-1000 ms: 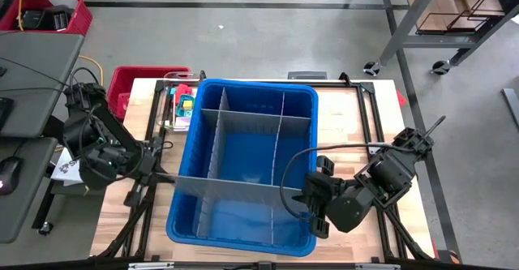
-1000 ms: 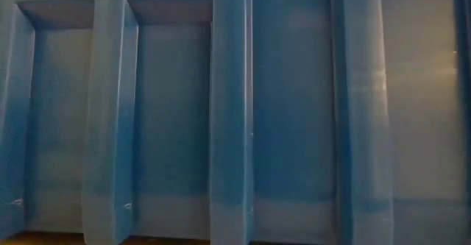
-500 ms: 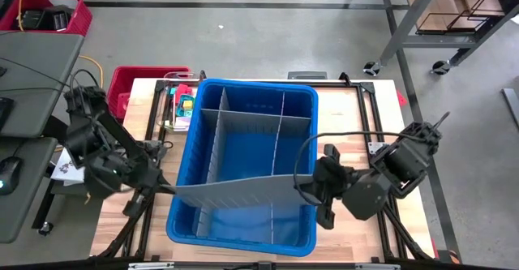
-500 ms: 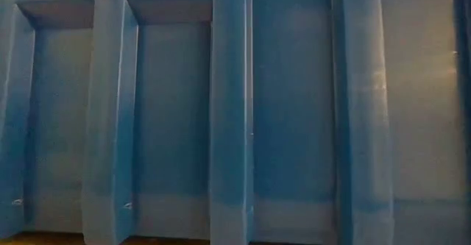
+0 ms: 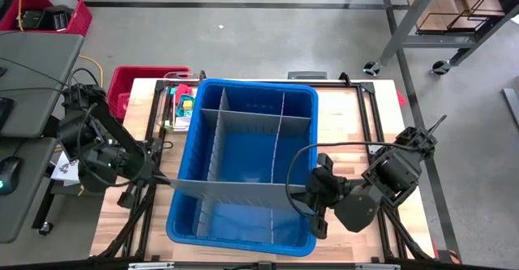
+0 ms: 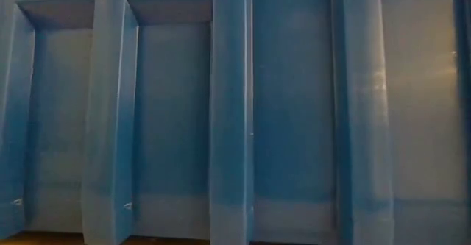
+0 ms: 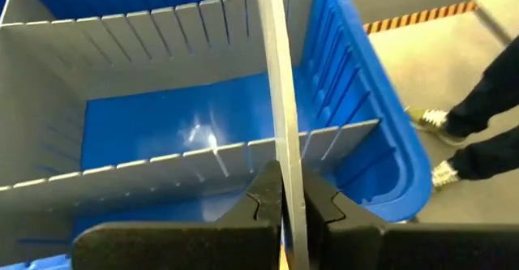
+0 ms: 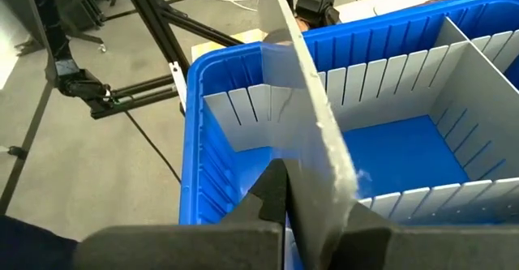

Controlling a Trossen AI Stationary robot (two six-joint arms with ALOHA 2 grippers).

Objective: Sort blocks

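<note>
A long grey divider panel (image 5: pixel 235 190) spans the blue bin (image 5: pixel 239 243) from left to right near its front, and each gripper is shut on one end of it. My left gripper (image 5: pixel 166 178) is at the bin's left wall and my right gripper (image 5: pixel 306 195) at its right wall. Other grey dividers (image 5: pixel 243 124) stand fixed inside the bin. The blocks (image 5: pixel 183 105), small and in mixed colours, lie in a clear box on the table, far left of the bin. In the low view only the bin's wall (image 6: pixel 294 112) shows. My left gripper pinches the panel's left end (image 7: pixel 285 185) between its two fingers, one on each face. The fingers come from the table's left, slanting down. The panel stands on edge and runs straight away across the bin. My right gripper pinches the panel's right end (image 8: pixel 312 181) between its two fingers, one on each face. It comes from the table's right, slanting down. The panel stands on edge, and its upper edge reaches above the bin's rim (image 8: pixel 227 55).
A red crate (image 5: pixel 134 83) stands off the table's far left corner. The black frame rails (image 5: pixel 365 116) run along both sides of the table. A person's legs and shoes (image 7: pixel 454 128) show on the floor beyond the bin.
The panel stayed held at both ends. Half a second ago it bowed with its face turned up while my right gripper swung out toward the table's right edge. My right gripper has now come back and the panel is straight and edge-on again.
</note>
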